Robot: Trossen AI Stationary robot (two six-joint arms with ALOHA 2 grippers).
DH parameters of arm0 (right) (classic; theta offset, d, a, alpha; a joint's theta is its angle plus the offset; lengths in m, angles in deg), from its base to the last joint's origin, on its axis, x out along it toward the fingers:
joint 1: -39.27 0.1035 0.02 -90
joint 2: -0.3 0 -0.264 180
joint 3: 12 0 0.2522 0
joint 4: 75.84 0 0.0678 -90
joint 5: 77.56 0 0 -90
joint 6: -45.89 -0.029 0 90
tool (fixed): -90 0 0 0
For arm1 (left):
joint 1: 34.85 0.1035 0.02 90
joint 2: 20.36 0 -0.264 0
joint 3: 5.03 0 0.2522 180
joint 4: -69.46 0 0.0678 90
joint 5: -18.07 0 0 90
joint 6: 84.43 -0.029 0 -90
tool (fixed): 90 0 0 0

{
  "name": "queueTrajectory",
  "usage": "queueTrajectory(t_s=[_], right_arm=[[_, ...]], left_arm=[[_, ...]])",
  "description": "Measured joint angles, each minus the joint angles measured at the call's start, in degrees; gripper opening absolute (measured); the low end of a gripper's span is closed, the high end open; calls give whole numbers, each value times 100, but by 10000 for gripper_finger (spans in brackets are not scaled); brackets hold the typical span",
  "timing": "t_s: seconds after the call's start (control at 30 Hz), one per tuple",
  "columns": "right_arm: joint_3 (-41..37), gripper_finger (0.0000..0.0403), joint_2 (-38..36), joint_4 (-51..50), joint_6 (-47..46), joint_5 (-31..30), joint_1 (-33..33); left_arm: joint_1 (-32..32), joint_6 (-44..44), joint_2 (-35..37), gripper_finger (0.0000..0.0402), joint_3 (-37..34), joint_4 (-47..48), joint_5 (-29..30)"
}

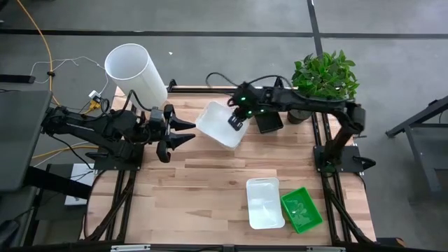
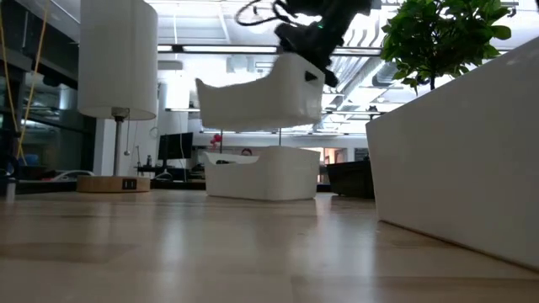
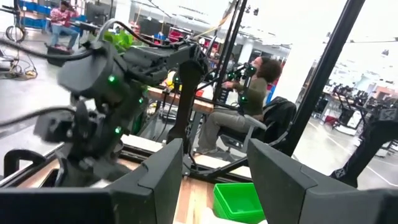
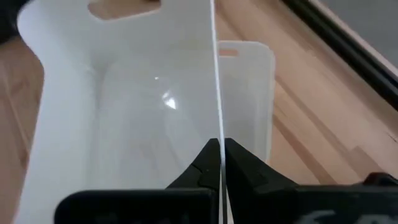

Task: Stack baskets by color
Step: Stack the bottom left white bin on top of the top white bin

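Observation:
My right gripper (image 1: pixel 235 122) is shut on a white basket (image 1: pixel 219 124) and holds it in the air over the far middle of the table. In the low view this basket (image 2: pixel 257 99) hangs tilted above a second white basket (image 2: pixel 261 172), which rests on its base on the table. A third white basket (image 1: pixel 264 203) and a green basket (image 1: pixel 302 208) stand side by side near the front right. A black basket (image 1: pixel 268 120) lies by the right arm. My left gripper (image 1: pixel 180 133) waits open and level at the left, touching nothing. My right gripper pinches the rim of one side wall (image 4: pixel 217 127) of the white basket, one finger inside and one outside. The fingers slant down from the table's far right. The basket is lifted clear and hangs tilted below them.
A tall white cylinder (image 1: pixel 134 70) stands at the far left corner and a potted plant (image 1: pixel 324 75) at the far right. The middle and near left of the wooden table (image 1: pixel 182 203) lie bare. A person (image 3: pixel 249 99) sits in the room beyond the table.

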Motion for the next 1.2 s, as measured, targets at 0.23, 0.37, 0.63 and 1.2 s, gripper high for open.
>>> queueTrajectory(t_s=[0.23,0.37,0.63,1.2], right_arm=[[-1248,0,-847,1371,-851,157,-475],[-1667,0,-765,1878,-1212,155,-416],[-1789,0,-441,2175,-1023,155,-291],[-1793,0,-271,2049,-343,-84,-314]], left_arm=[[-2,0,-2,170,0,0,40],[-2,0,-6,170,0,-2,81],[0,0,-7,170,0,-9,299],[0,0,-7,170,0,-6,299]])
